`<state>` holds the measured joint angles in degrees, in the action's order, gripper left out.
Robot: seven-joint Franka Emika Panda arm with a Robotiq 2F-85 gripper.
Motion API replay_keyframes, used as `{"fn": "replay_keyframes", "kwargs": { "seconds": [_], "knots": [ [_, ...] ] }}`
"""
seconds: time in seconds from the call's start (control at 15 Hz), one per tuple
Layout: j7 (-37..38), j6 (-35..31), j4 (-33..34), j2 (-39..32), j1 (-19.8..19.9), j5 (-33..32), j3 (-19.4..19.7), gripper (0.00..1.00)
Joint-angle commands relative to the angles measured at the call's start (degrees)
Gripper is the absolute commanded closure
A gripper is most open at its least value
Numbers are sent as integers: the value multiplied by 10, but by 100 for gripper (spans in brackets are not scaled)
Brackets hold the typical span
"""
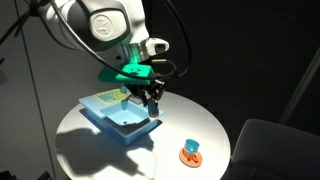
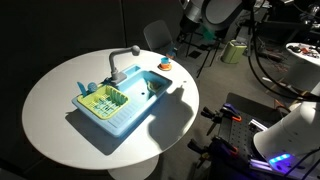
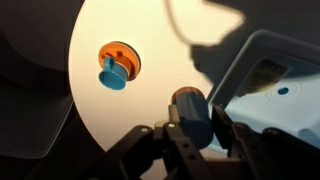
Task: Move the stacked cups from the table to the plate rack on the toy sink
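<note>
My gripper (image 3: 191, 128) is shut on the stacked cups (image 3: 189, 108), a dark blue stack with an orange rim, held above the white table beside the toy sink (image 3: 268, 78). In an exterior view the gripper (image 1: 151, 97) hangs over the far edge of the blue toy sink (image 1: 122, 122), next to its yellow-green plate rack (image 1: 104, 98). The sink (image 2: 130, 112) and rack (image 2: 100, 100) also show in the other exterior view.
An orange saucer with a blue cup (image 3: 117, 66) sits on the round white table (image 1: 205, 122), also seen in both exterior views (image 1: 191, 152) (image 2: 166, 62). A grey toy faucet (image 2: 122, 60) rises behind the sink. A chair (image 1: 275, 148) stands beside the table.
</note>
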<state>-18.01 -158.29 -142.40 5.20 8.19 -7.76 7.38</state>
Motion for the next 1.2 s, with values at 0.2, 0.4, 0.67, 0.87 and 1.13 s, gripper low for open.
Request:
{"fn": "replay_keyframes", "kwargs": {
  "seconds": [0.2,0.4,0.67,0.87,1.13],
  "knots": [
    [-31,57,-21,78,-44,4,-14,87],
    [-55,77,-36,102,-72,15,-16,87],
    [-87,113,-59,133,-102,33,-13,87],
    [-104,138,-77,153,-115,32,-15,87],
    [-143,178,-95,173,-137,33,-12,87]
  ]
}}
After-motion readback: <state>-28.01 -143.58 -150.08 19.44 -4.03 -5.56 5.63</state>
